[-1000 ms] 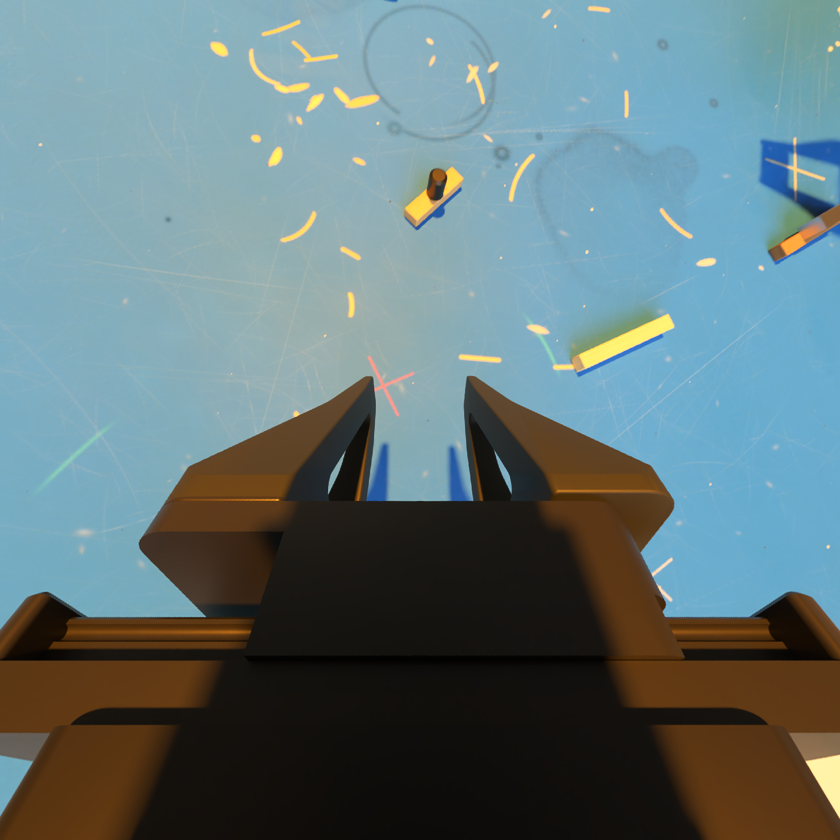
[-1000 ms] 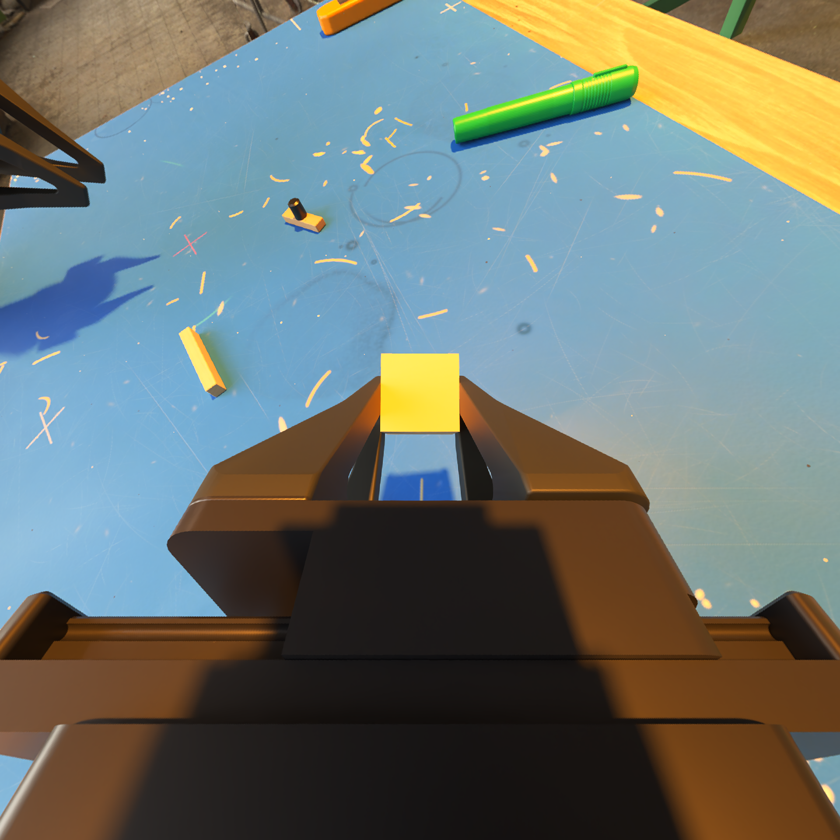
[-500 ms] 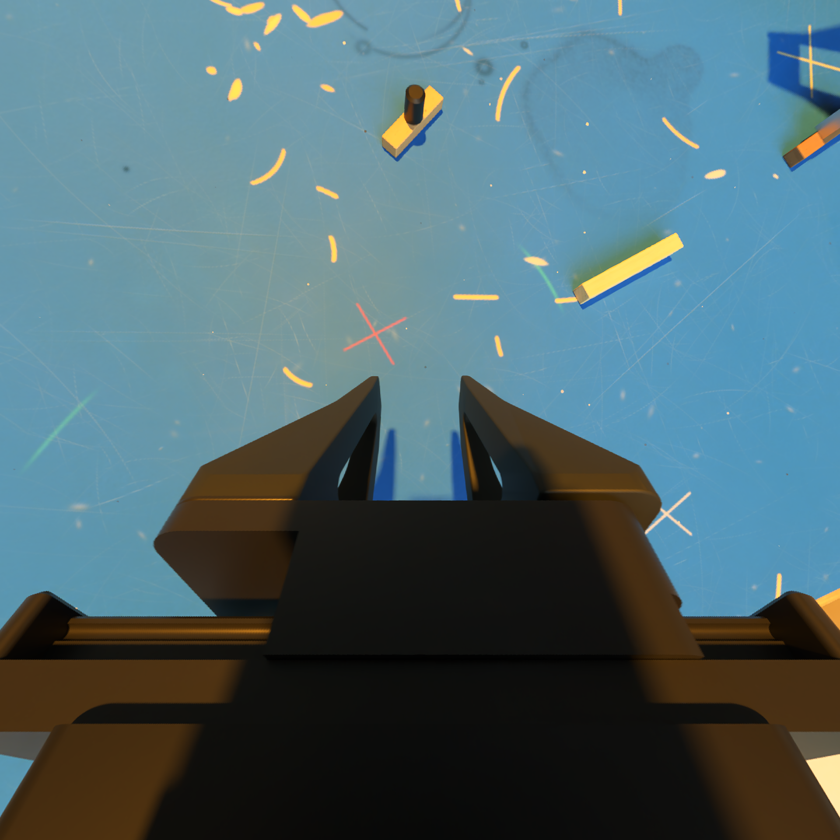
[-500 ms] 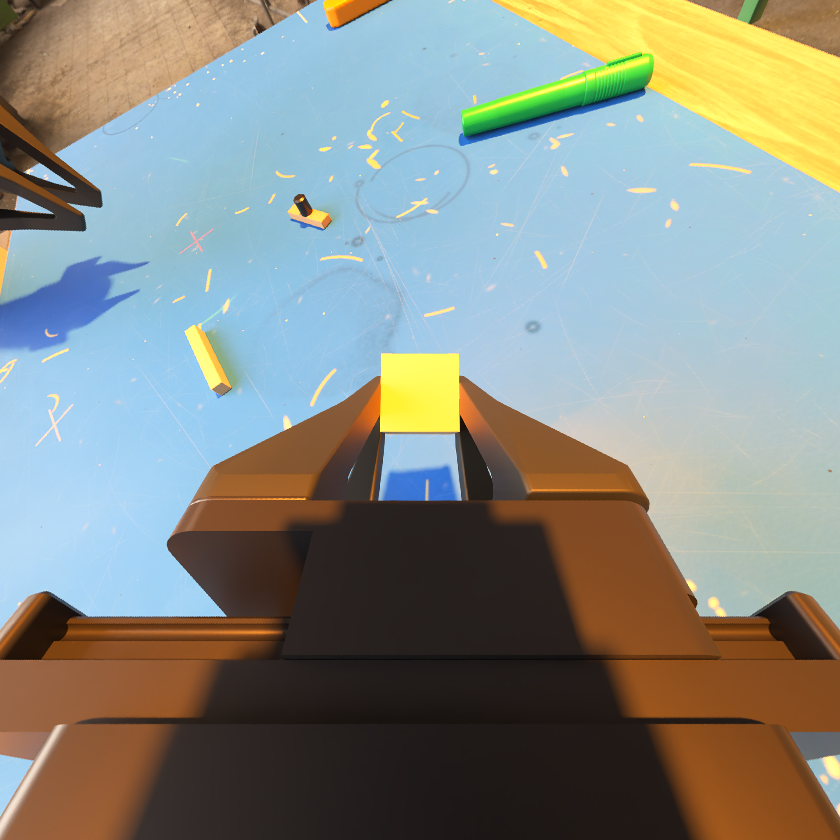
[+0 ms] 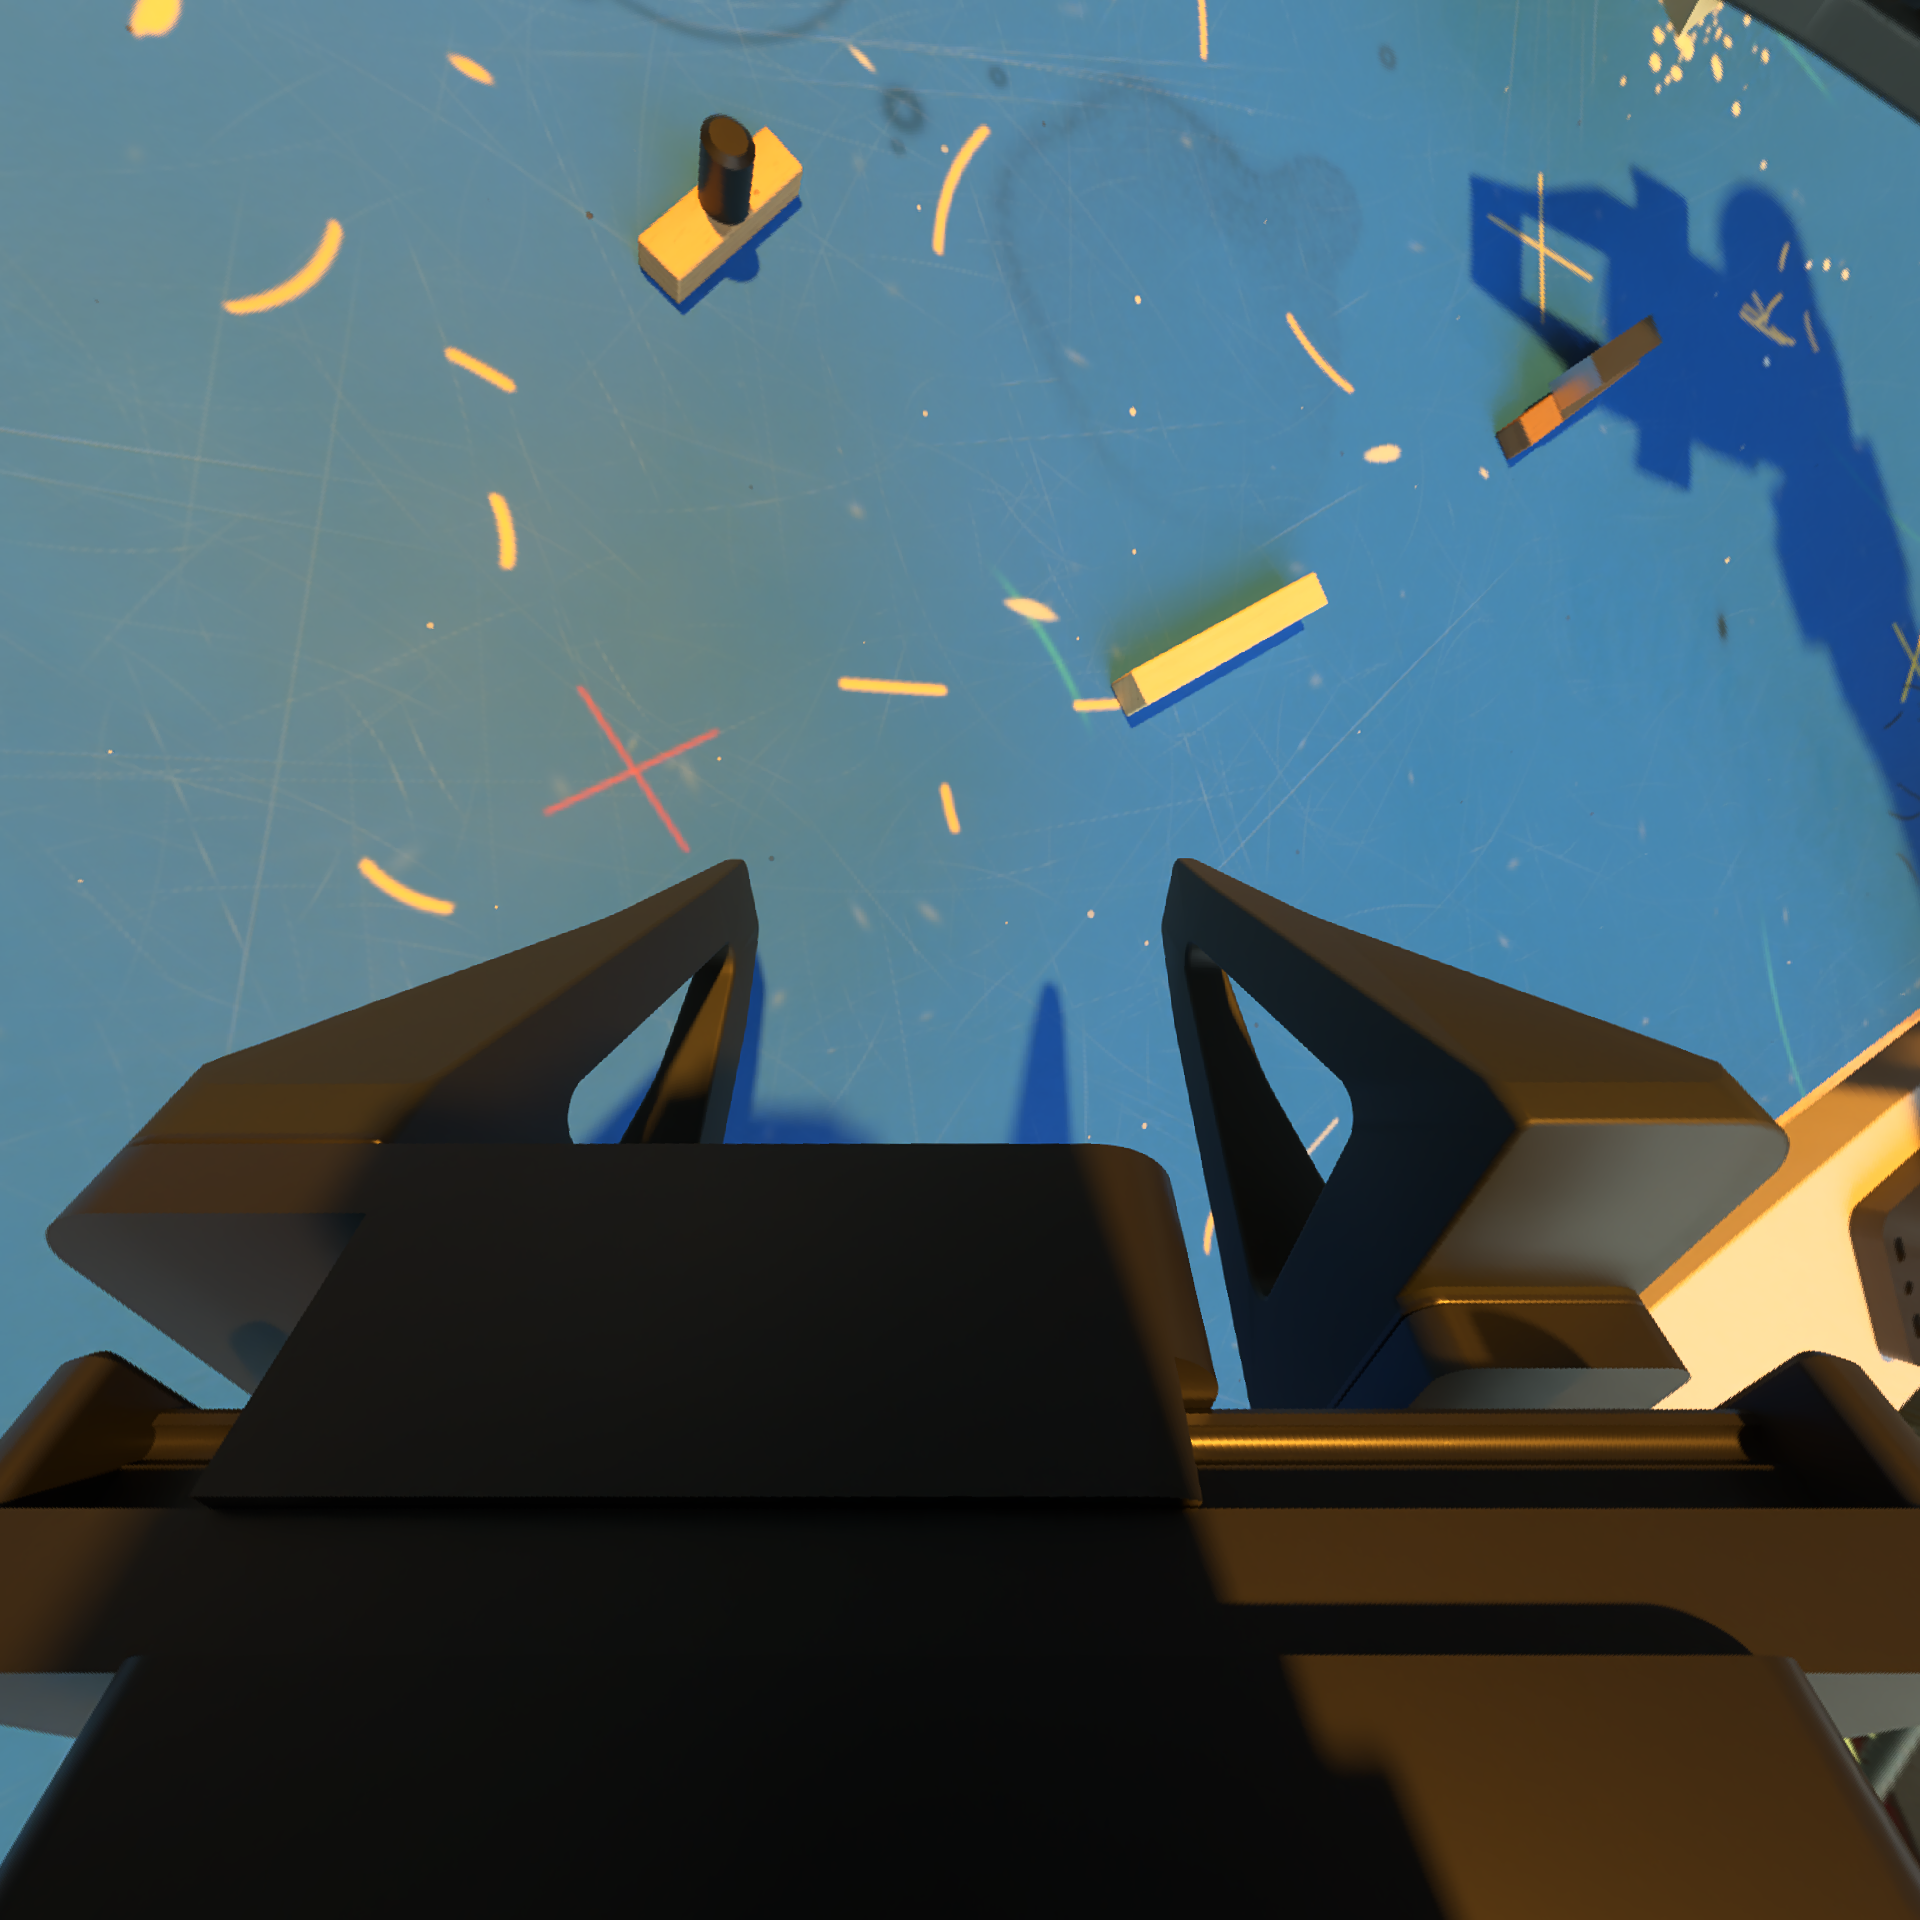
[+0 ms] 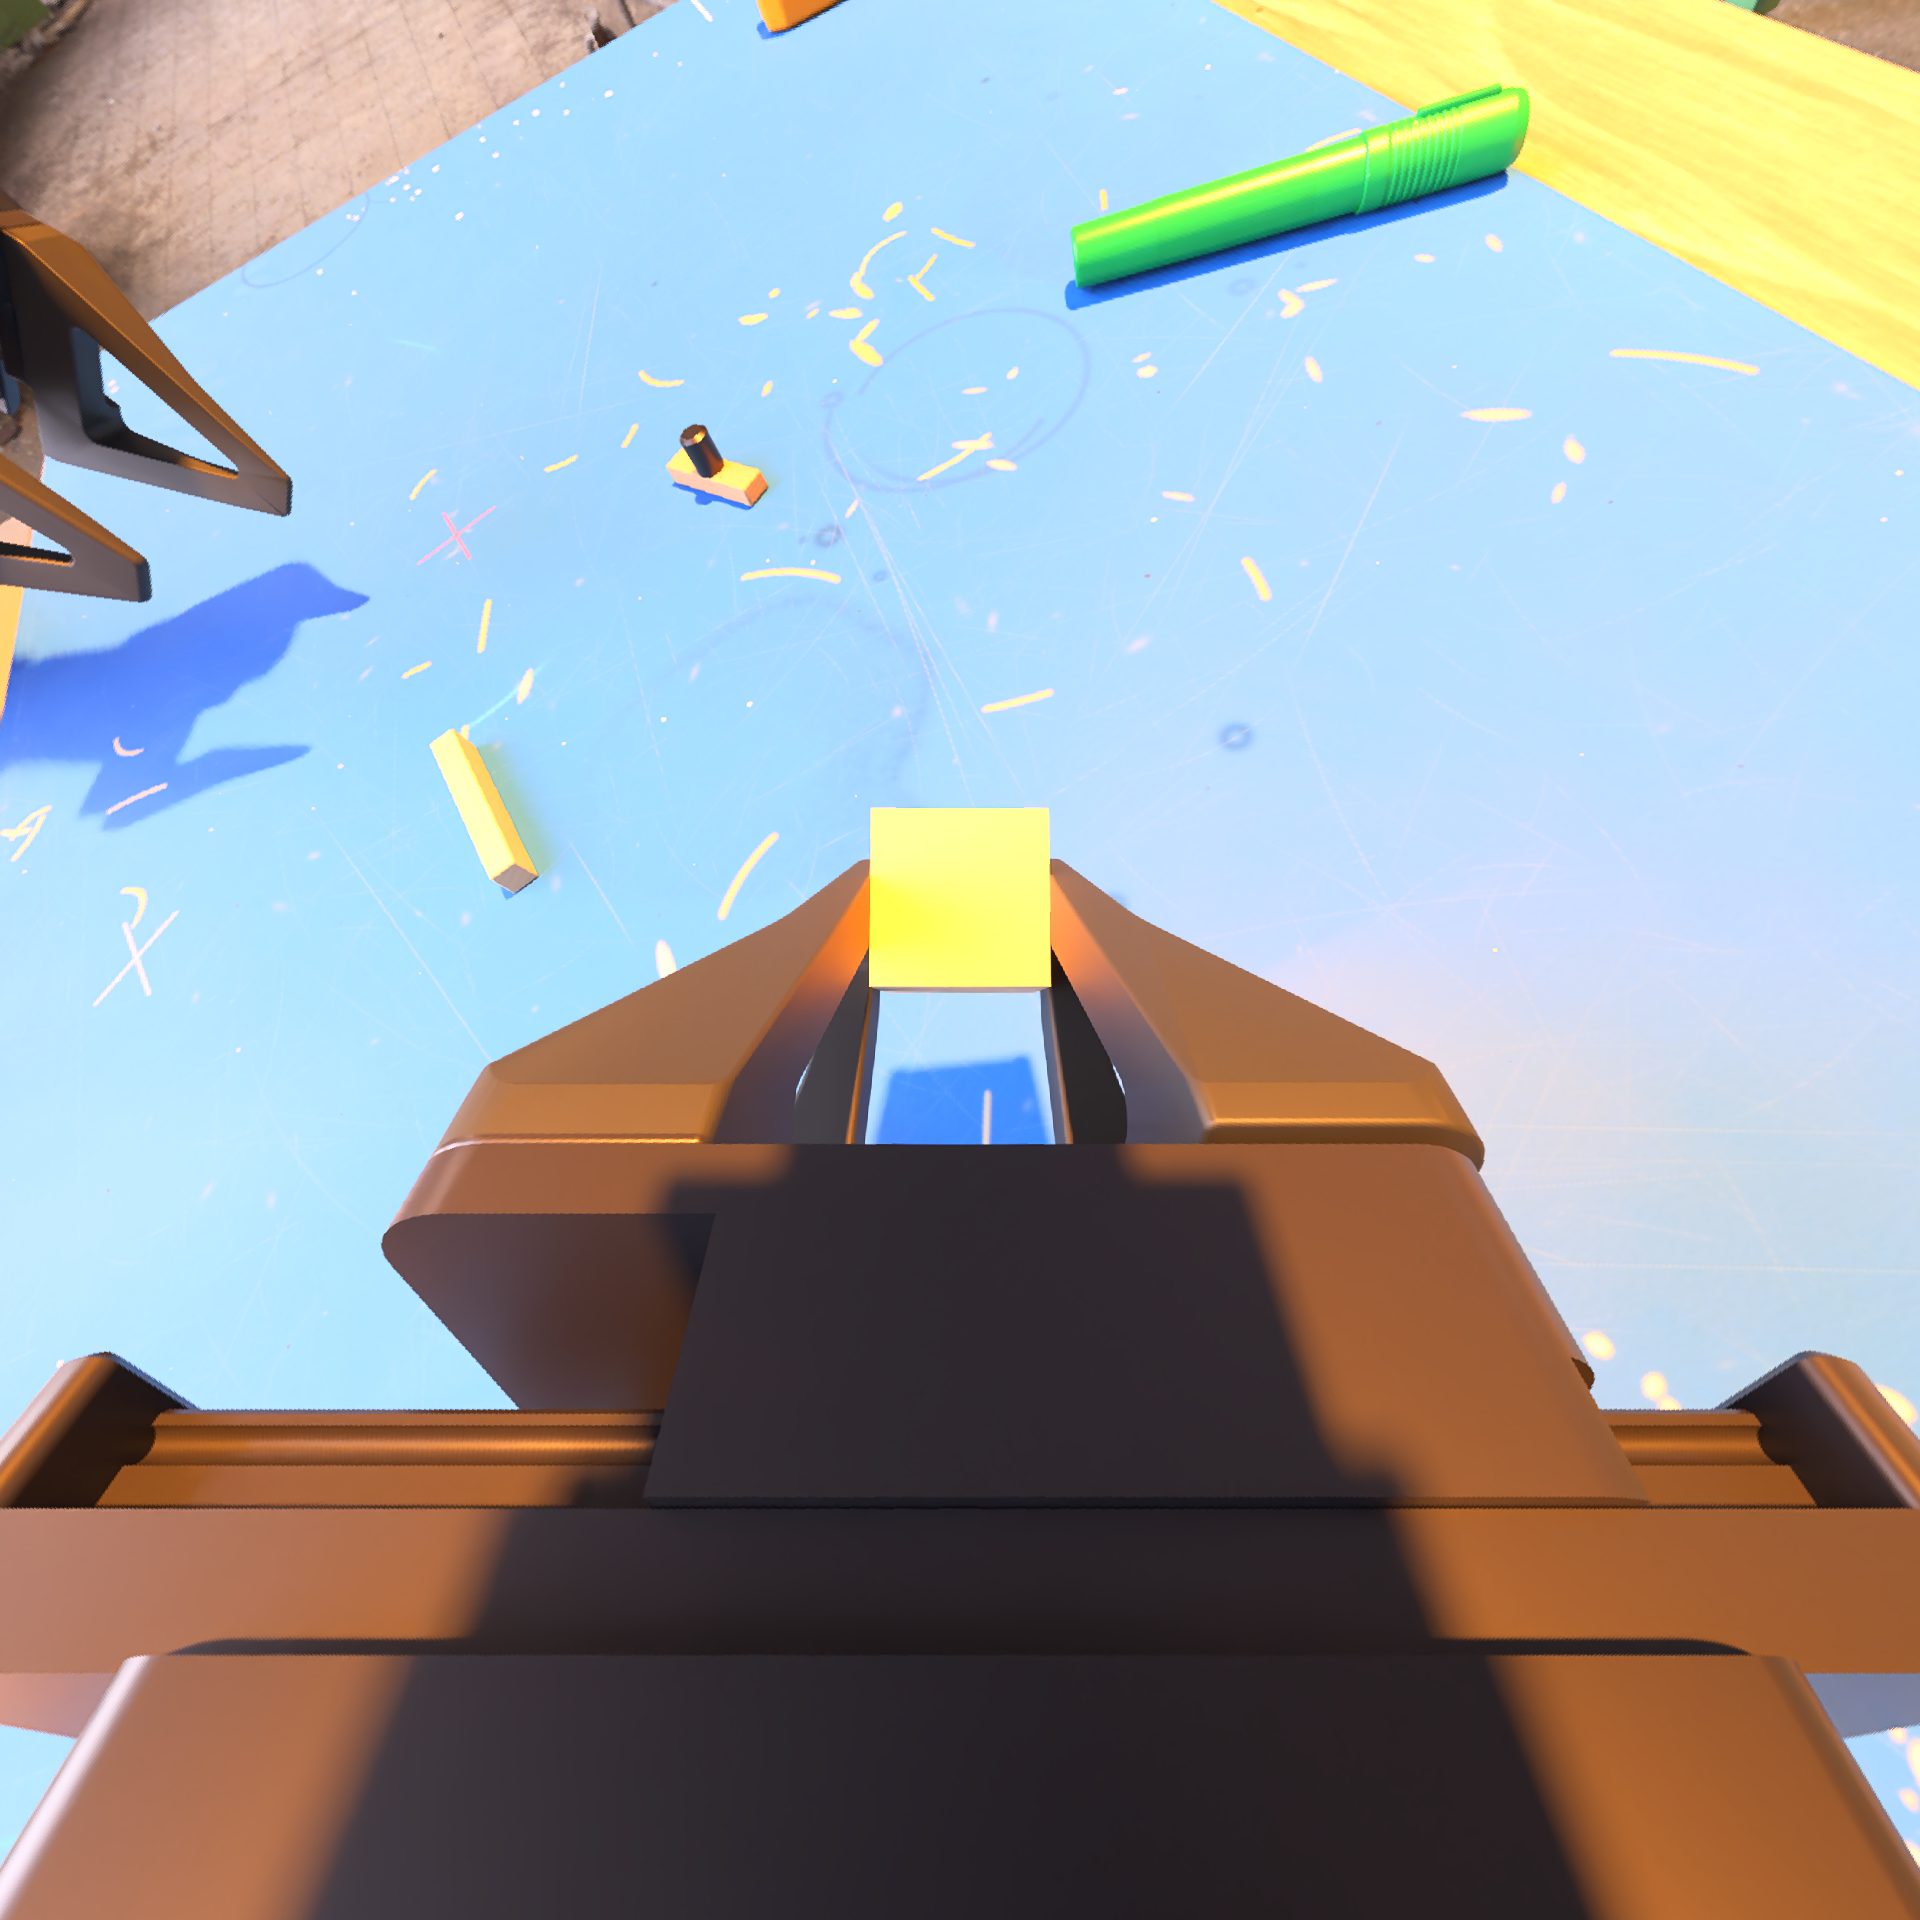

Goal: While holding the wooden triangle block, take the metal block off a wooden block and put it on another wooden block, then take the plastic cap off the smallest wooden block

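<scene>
Clamping the wooden triangle block in the right gripper, aloft mid-tabletop, keeping it held throughout. Left gripper jaws apart, empty, likely readying for the metal block on its wooden block, toward the right edge.

A green marker lies on the scuffed blue mat, just beside a yellow wooden tabletop.

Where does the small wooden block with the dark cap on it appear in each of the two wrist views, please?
Left wrist view: small wooden block in the upper left, beyond the open left gripper.
Right wrist view: small wooden block upper left of centre.
Shared landmark: the red cross mark on the blue mat.
</scene>
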Controlling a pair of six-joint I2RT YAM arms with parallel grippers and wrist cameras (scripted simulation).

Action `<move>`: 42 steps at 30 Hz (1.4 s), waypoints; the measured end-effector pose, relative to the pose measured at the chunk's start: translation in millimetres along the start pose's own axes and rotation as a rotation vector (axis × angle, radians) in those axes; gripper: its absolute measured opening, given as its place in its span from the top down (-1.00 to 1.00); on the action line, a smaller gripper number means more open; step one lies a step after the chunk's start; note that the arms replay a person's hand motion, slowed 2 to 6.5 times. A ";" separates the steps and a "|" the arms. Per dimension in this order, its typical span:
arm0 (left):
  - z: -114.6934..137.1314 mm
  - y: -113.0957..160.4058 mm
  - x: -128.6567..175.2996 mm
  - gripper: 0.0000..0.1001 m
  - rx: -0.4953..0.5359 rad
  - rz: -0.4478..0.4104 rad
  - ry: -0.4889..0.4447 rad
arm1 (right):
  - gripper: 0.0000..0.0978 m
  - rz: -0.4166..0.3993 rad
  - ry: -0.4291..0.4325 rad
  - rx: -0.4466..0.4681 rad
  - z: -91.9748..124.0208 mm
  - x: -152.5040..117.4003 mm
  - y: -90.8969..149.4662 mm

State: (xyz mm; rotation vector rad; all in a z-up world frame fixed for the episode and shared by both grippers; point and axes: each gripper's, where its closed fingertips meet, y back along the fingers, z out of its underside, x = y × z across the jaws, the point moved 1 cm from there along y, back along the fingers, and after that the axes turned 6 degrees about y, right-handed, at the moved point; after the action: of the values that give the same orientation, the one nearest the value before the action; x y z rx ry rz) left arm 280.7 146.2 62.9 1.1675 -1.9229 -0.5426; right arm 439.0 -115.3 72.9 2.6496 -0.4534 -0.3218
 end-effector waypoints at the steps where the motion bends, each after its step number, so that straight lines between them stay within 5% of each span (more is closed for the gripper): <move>1: -1.2 -0.2 0.4 -0.33 0.002 0.002 0.004 | 0.48 0.000 0.000 0.000 -0.1 -0.1 0.0; 11: -14.6 -3.2 -0.1 -0.21 0.045 -0.059 -0.074 | 0.48 -0.004 0.003 0.005 -1.0 -0.8 0.1; 20: -24.8 -5.8 -13.8 -0.13 0.061 -0.249 -0.214 | 0.48 -0.002 0.005 0.006 -0.6 -1.3 1.2; 27: -30.2 -11.5 -16.7 -0.37 0.057 -0.266 -0.188 | 0.48 -0.001 0.009 0.007 -1.0 -1.5 1.7; 33: -39.0 -13.8 -16.3 -0.36 0.086 -0.247 -0.153 | 0.48 0.000 0.015 0.008 -1.4 -1.4 2.0; 42: -50.3 -20.3 -28.0 -0.32 0.096 -0.330 -0.153 | 0.48 0.001 0.018 0.008 -1.5 -1.2 2.4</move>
State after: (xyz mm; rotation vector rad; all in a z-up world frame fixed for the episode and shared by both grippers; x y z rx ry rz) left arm 339.2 163.2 66.6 1.5594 -1.9104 -0.7399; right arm 437.7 -116.4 75.5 2.6573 -0.4508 -0.2956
